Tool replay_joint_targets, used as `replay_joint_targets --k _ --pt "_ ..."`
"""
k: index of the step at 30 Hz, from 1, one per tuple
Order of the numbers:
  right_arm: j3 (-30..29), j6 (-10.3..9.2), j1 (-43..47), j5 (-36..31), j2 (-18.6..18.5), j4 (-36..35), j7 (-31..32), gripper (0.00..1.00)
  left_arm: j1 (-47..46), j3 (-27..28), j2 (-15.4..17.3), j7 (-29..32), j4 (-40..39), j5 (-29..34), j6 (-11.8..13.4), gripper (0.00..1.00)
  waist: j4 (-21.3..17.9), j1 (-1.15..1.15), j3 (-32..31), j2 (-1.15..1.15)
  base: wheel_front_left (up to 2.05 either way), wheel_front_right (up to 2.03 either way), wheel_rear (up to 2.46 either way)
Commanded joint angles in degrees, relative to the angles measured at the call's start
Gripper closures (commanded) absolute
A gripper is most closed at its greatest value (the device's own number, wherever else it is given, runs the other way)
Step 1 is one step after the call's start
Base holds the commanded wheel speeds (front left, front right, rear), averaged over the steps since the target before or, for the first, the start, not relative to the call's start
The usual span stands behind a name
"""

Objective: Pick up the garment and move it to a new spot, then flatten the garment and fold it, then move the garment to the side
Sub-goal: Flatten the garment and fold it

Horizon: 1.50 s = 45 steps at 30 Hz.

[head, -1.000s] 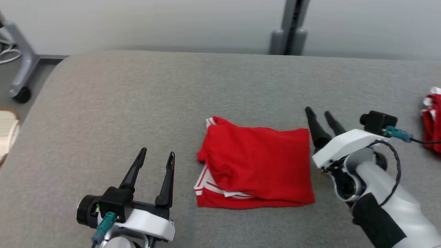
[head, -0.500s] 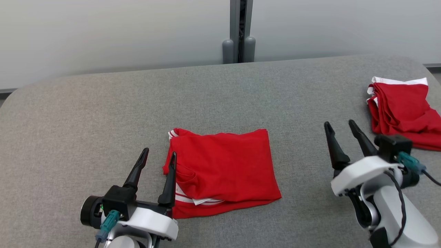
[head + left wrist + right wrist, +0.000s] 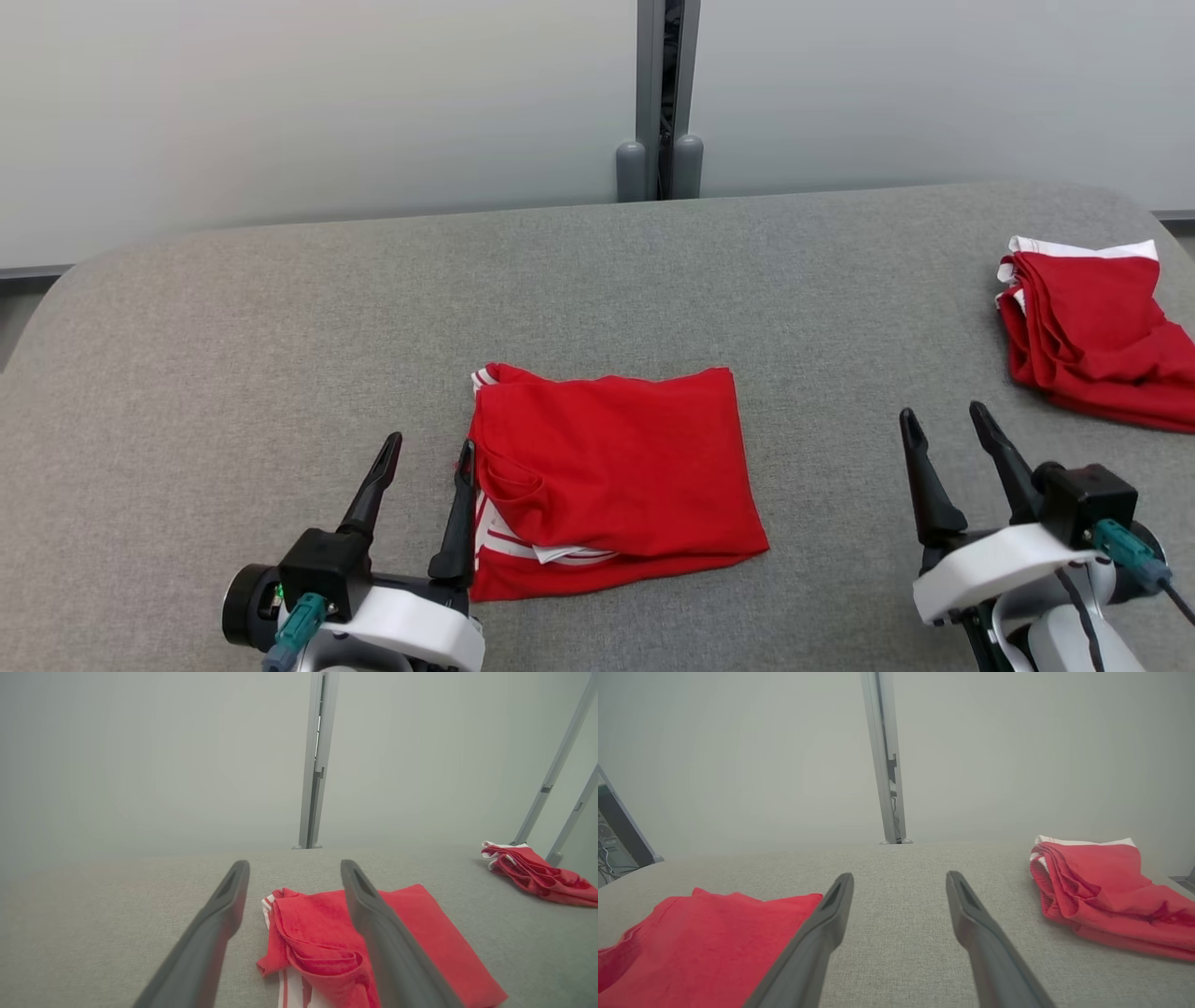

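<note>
Garment (image 3: 611, 476): red, white-striped trim, folded to a rough rectangle, flat on the grey table (image 3: 280, 317) at centre; one loose flap and the striped hem show at its 8 o'clock corner.
Left gripper (image 3: 425, 457): empty, fingers spread wide, high over the garment's 9 o'clock edge; inner finger well above the cloth, not touching it.
Right gripper (image 3: 948, 425): empty, fingers parted, well apart from the garment at its 3 o'clock, above bare table.
Second red garment (image 3: 1088, 331): bunched at the table's 2 o'clock edge, near no gripper.
Step in hand: judged as fold done, with the move to the side not yet begun.
Next move: likely pinch all layers at 1 edge so the fold holds, then slide or lift sideways.
</note>
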Motion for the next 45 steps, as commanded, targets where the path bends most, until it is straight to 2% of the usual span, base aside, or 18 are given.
replay_joint_targets --k 1,11,12,13,14,20,35,45 --pt "-0.27 0.04 0.75 -0.50 -0.25 -0.30 -0.26 0.00 0.11 0.18 0.23 -0.22 0.01 -0.33 0.28 0.00 0.10 0.00 -0.20 0.00 0.00 0.00 0.00" --pt "-0.60 0.04 4.36 -1.72 1.27 -2.26 -0.25 0.00 1.92 1.18 0.24 -0.22 -0.11 -0.72 1.12 0.00 -0.16 0.00 -1.19 0.00 0.00 0.00 0.00" --pt "-0.07 0.04 4.39 -1.67 1.35 -2.01 -0.25 0.26 2.02 1.28 0.24 -0.22 -0.06 -0.71 1.15 0.00 -0.14 0.00 -1.24 0.00 0.00 0.00 0.00" --pt "0.57 0.04 4.28 -1.75 1.36 -1.69 -0.25 0.58 2.06 1.33 0.24 -0.22 0.02 -0.66 1.05 0.00 -0.08 0.00 -1.28 0.00 0.00 0.00 0.00" --pt "1.27 0.04 4.03 -1.74 1.30 -1.23 -0.26 1.00 2.06 1.39 0.24 -0.22 0.12 -0.61 0.97 0.00 0.04 0.00 -1.29 0.00 0.00 0.00 0.00" --pt "6.39 0.04 0.25 -0.27 1.14 3.00 -0.25 1.00 1.54 0.75 0.25 -0.22 0.39 -0.76 0.68 0.00 2.50 0.00 -0.88 0.00 0.00 0.00 0.00" --pt "23.79 0.03 -12.52 5.34 2.54 17.48 -0.26 1.00 -0.55 -0.43 0.23 -0.22 0.14 -1.31 0.45 0.00 13.09 0.00 2.60 0.00 0.00 0.00 0.00" --pt "30.26 0.03 -15.16 8.83 2.62 21.10 -0.26 1.00 -1.39 -0.85 0.23 -0.22 -0.12 -1.78 0.99 0.00 17.32 0.00 4.48 0.00 0.00 0.00 0.00"
